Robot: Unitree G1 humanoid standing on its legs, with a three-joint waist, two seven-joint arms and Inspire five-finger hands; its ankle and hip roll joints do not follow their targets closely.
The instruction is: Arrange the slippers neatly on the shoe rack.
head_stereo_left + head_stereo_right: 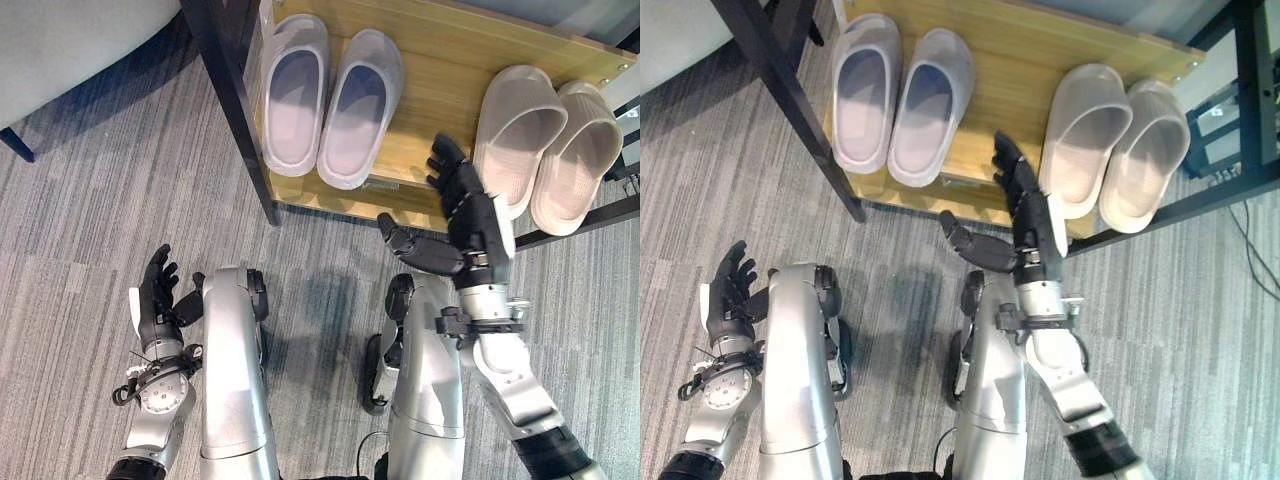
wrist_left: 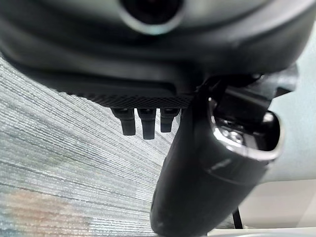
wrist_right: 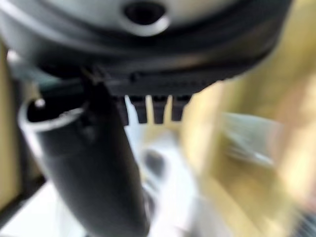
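Both pairs of slippers, grey [image 1: 325, 95] and beige [image 1: 545, 140], sit paired on the shoe rack [image 1: 440, 45]. Right robot hand [image 1: 465, 205] spread, empty; left robot hand [image 1: 158, 300] relaxed. Task appears still under way.

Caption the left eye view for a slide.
Two slipper pairs, lavender pair and beige pair, on the wooden shoe rack; open right hand beside them.

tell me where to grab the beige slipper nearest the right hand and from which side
Probably by the heel rim of the beige slipper, coming from the rack's front edge. Its open heel end points toward the right hand, which hovers open just short of it, while its twin lies close against the far side.
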